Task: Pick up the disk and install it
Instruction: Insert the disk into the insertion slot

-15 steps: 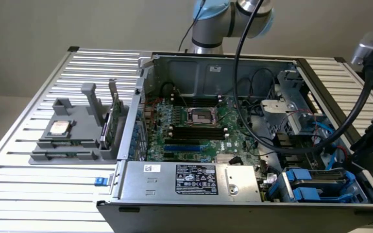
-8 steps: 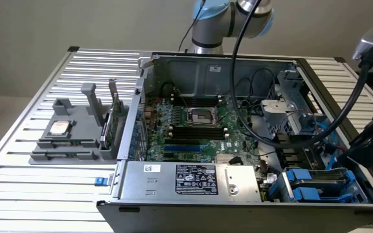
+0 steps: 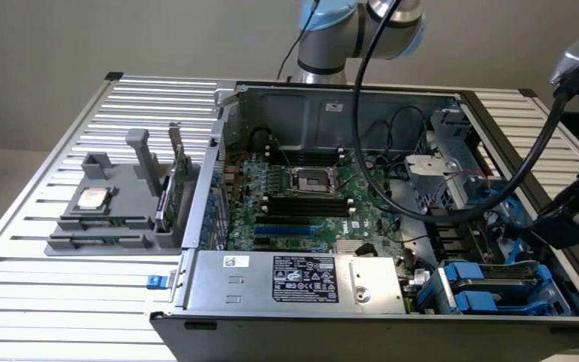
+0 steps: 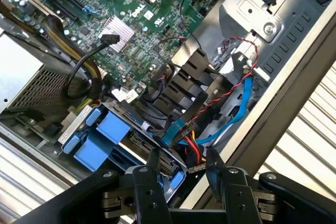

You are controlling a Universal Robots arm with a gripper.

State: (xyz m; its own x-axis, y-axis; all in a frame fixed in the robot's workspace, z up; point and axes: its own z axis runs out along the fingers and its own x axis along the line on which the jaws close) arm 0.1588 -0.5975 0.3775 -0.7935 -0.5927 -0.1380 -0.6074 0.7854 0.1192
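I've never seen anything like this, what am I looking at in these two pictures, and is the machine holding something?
It is a robot arm working on an open computer case that lies on a white slatted table. One picture comes from a camera off to the side; the other from a camera on the arm's wrist, looking past its gripper. The jaws are open and hold nothing; they hang over loose cables at the case's edge, beside the blue drive bay. Beside the case, a grey holder carries a small silver chip and a green card.
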